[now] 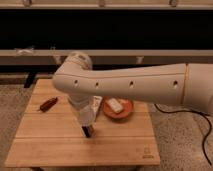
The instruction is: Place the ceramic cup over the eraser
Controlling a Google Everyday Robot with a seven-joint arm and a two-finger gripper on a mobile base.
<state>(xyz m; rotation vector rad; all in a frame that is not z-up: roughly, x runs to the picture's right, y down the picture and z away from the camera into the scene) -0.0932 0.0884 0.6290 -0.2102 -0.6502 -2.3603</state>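
Your main risk sat left of centre. The end effector (87, 131) hung low over the tabletop (45, 145), right of the reddish tool (48, 104), and could knock the box, pale and half hidden behind it. I could not tell its grip. The likely eraser (115, 105) lay in the orange dish (127, 114). The arm (130, 85) stretched across from the right edge, its wrist bent downward.
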